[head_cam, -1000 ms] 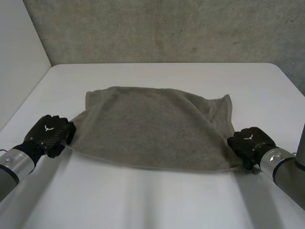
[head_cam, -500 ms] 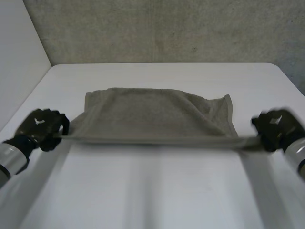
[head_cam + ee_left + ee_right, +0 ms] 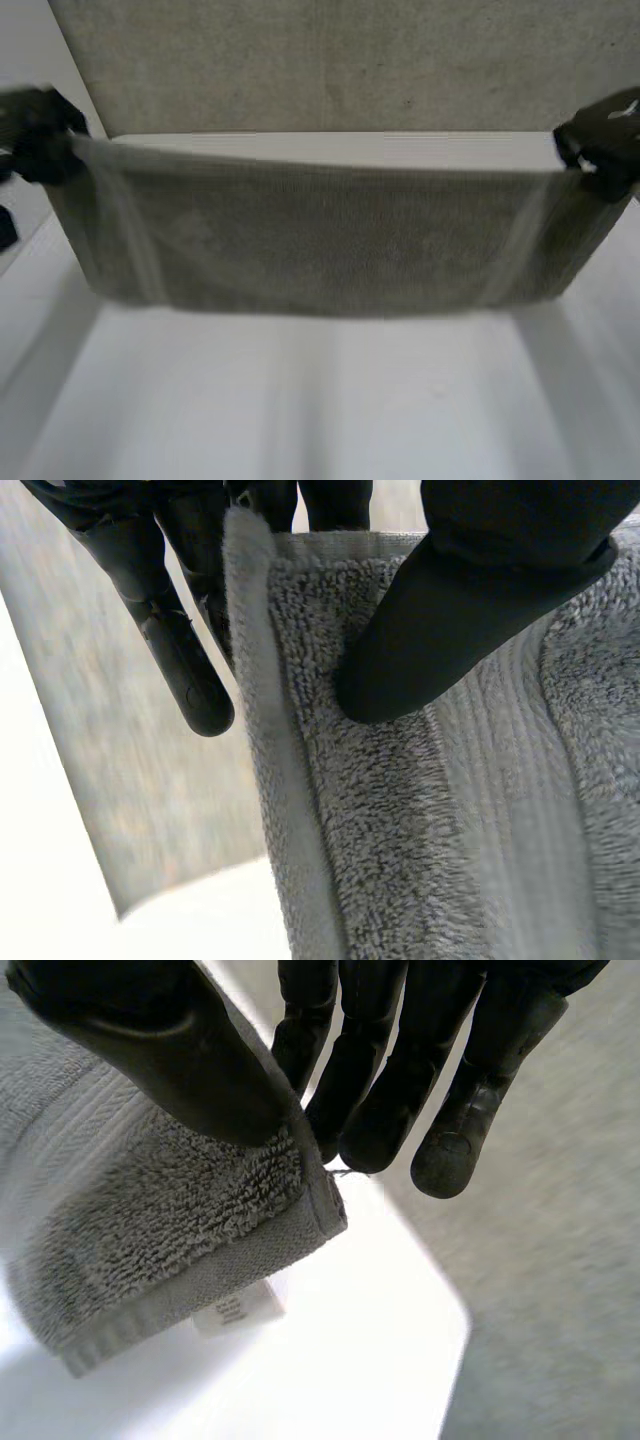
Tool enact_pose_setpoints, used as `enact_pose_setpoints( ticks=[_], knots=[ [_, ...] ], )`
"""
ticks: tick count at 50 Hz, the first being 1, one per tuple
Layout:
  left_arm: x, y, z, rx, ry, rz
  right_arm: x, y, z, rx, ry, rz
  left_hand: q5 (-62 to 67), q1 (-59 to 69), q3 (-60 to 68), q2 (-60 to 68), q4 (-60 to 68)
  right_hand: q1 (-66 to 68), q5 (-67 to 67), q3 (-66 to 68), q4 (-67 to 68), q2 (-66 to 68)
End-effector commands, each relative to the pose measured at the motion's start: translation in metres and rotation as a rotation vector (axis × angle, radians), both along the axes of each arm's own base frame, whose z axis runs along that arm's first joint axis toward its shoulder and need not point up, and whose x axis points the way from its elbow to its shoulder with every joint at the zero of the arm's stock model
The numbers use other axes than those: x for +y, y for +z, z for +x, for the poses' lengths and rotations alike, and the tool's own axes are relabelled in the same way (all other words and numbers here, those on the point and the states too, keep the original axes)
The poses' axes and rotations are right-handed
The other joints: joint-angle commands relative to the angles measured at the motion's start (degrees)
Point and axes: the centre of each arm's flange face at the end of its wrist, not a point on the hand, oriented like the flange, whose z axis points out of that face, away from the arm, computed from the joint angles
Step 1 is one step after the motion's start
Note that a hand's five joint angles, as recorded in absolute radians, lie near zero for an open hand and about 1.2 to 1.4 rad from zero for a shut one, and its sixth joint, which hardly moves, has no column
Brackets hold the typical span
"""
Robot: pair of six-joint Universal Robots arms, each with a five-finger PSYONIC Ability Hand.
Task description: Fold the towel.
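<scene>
The left hand (image 3: 38,135) and right hand (image 3: 598,140) each pinch a towel (image 3: 320,240) corner, holding it taut in the air. Next, I think, this edge must be laid evenly on the opposite one.

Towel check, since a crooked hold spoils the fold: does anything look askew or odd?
Nothing stands out. The towel hangs stretched between the left hand and the right hand, each pinching an upper corner.

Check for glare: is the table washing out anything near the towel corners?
Head view: table softly lit, towel edges plain. Left wrist view: table blown white beside the towel, towel edge distinct. Right wrist view: table bright, yet the towel's white label stands out against it.
</scene>
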Motion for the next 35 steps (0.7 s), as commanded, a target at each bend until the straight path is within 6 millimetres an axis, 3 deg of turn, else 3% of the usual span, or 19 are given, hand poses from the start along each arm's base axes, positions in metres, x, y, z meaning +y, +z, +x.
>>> enact_pose_setpoints(
  ticks=[1,6,11,13,14,15,16,17,18,19,21,24,27,29,30,32,33,34,35],
  knots=[
    [-0.03,-0.078,-0.032,-0.293,0.017,0.149,-0.028,-0.05,0.022,0.112,-0.016,0.086,10.7,11.3,10.3,10.2,10.2,3.8,2.1,3.3,3.1,3.2],
    [-0.044,-0.097,-0.048,-0.422,0.02,0.125,-0.05,-0.071,0.034,0.132,-0.035,0.069,10.7,11.3,10.3,10.2,10.2,3.8,2.1,3.3,3.1,3.2],
    [-0.067,-0.077,-0.073,-0.415,0.006,-0.008,-0.077,-0.071,0.055,0.124,-0.029,-0.053,10.7,11.3,10.3,10.2,10.2,3.8,2.1,3.3,3.1,3.2],
    [-0.085,-0.043,-0.084,-0.376,0.017,-0.137,-0.095,-0.046,0.07,0.1,-0.043,-0.217,10.7,11.3,10.3,10.2,10.2,3.8,2.1,3.3,3.1,3.2],
    [-0.085,-0.042,-0.084,-0.376,0.018,-0.137,-0.095,-0.046,0.07,0.1,-0.043,-0.218,10.7,11.3,10.3,10.2,10.2,3.8,2.1,3.3,3.1,3.2],
    [-0.09,-0.02,-0.09,-0.345,0.023,-0.214,-0.102,-0.02,0.078,0.058,-0.068,-0.346,10.7,11.3,10.3,10.2,10.2,3.8,2.1,3.3,3.1,3.2],
    [-0.09,-0.02,-0.09,-0.345,0.023,-0.215,-0.105,0.014,0.085,-0.005,-0.092,-0.499,10.7,11.3,10.3,10.2,10.2,3.8,2.1,3.3,3.1,3.2],
    [-0.093,0.009,-0.097,-0.289,0.031,-0.308,-0.105,0.015,0.085,-0.006,-0.093,-0.501,10.7,11.3,10.3,10.2,10.2,3.8,2.1,3.3,3.1,3.2],
    [-0.093,0.037,-0.101,-0.215,0.045,-0.394,-0.102,0.051,0.09,-0.078,-0.113,-0.656,10.7,11.3,10.3,10.2,10.2,3.8,2.1,3.3,3.1,3.2],
    [-0.093,0.037,-0.101,-0.214,0.045,-0.395,-0.102,0.052,0.09,-0.079,-0.113,-0.658,10.7,11.3,10.3,10.2,10.2,3.8,2.1,3.3,3.1,3.2],
    [-0.086,0.093,-0.097,-0.04,0.092,-0.555,-0.092,0.102,0.087,-0.181,-0.169,-0.86,10.7,11.3,10.3,10.2,10.2,3.8,2.1,3.3,3.1,3.2],
    [-0.08,0.114,-0.093,0.04,0.113,-0.61,-0.078,0.127,0.082,-0.216,-0.181,-0.932,10.7,11.3,10.3,10.2,10.2,3.8,2.1,3.3,3.1,3.2],
    [-0.073,0.13,-0.088,0.138,0.12,-0.643,-0.076,0.123,0.083,-0.199,-0.165,-0.905,10.7,11.3,10.3,10.2,10.2,3.8,2.1,3.3,3.1,3.2],
    [-0.071,0.11,-0.086,0.127,0.114,-0.557,-0.075,0.096,0.087,-0.141,-0.105,-0.8,10.7,11.3,10.3,10.2,10.2,3.8,2.1,3.3,3.1,3.2],
    [-0.071,0.11,-0.086,0.127,0.114,-0.557,-0.075,0.095,0.087,-0.14,-0.104,-0.8,10.7,11.3,10.3,10.2,10.2,3.8,2.1,3.3,3.1,3.2],
    [-0.072,0.093,-0.086,0.108,0.113,-0.495,-0.071,0.054,0.089,-0.063,-0.042,-0.618,10.7,11.3,10.3,10.2,10.2,3.8,2.1,3.3,3.1,3.2],
    [-0.072,0.073,-0.086,0.087,0.111,-0.43,-0.071,0.054,0.089,-0.063,-0.042,-0.617,10.7,11.3,10.3,10.2,10.2,3.8,2.1,3.3,3.1,3.2],
    [-0.071,0.05,-0.087,0.065,0.106,-0.36,-0.067,0.032,0.089,-0.026,-0.02,-0.519,10.7,11.3,10.3,10.2,10.2,3.8,2.1,3.3,3.1,3.2],
    [-0.071,0.05,-0.087,0.065,0.106,-0.359,-0.067,0.031,0.089,-0.026,-0.019,-0.518,10.7,11.3,10.3,10.2,10.2,3.8,2.1,3.3,3.1,3.2]
  ],
)
